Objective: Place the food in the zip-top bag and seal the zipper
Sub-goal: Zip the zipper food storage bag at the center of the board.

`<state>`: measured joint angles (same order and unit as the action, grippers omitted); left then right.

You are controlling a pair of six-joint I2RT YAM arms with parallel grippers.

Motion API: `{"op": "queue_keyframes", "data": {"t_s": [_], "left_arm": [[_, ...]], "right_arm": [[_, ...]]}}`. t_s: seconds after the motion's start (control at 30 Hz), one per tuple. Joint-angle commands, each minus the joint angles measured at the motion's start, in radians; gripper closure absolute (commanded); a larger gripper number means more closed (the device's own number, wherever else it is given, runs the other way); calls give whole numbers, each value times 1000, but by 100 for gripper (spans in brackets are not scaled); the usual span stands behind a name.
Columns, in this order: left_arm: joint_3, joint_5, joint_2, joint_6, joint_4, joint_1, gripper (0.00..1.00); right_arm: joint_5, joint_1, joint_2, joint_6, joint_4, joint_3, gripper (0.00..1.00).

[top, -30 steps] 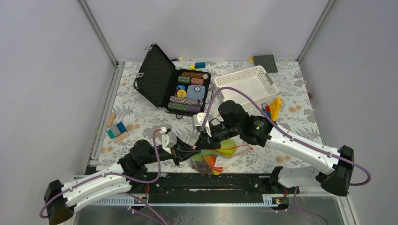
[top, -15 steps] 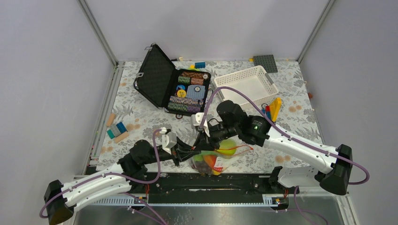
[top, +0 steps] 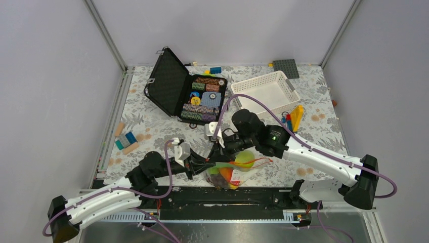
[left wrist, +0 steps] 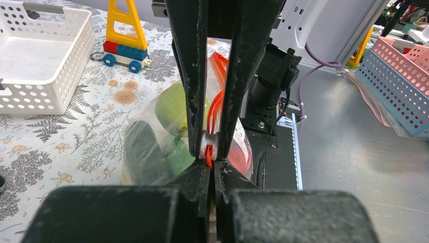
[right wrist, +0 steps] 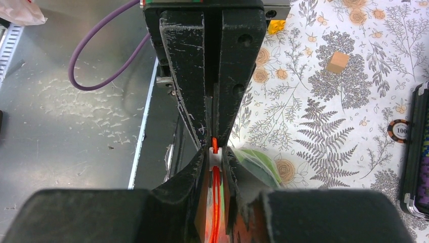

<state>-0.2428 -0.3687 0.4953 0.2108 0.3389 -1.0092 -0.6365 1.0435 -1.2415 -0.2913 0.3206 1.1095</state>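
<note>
At the near edge of the tabletop (top: 152,121), between the two arms, sits the clear zip-top bag (top: 228,175), its lower part bulging with the food (top: 226,174): orange, yellow and dark purple pieces, with a yellow-green one nearer the mouth. The left wrist view shows green pieces pressed against the crinkled plastic. The red-orange zipper (left wrist: 216,114) runs upright through both grippers, which meet tip to tip on it. The left gripper (left wrist: 212,172) is pinched tight on the strip, with no gap between its fingers. The right gripper (right wrist: 216,174) is likewise clamped on the strip, fingers nearly together, and a small white piece sits on the zipper where the two sets of tips meet. Farther back on the tabletop, a white lattice basket (top: 265,91) stands to the right, with toy bricks (top: 293,117) just beside it. Left of the basket a black case (top: 174,91) lies open, holding chip stacks (top: 205,98).
</note>
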Motion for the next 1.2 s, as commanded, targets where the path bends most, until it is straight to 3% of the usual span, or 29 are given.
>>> {"op": "queue_keyframes", "data": {"t_s": [0.0, 0.77, 1.17], "left_arm": [[-32, 68, -31, 1, 99, 4, 100], [7, 169, -123, 10, 86, 4, 100], [20, 477, -207, 7, 5, 4, 100]], "right_arm": [[16, 24, -13, 19, 24, 14, 100], [306, 23, 124, 37, 260, -49, 100], [522, 9, 224, 15, 370, -115, 100]]}}
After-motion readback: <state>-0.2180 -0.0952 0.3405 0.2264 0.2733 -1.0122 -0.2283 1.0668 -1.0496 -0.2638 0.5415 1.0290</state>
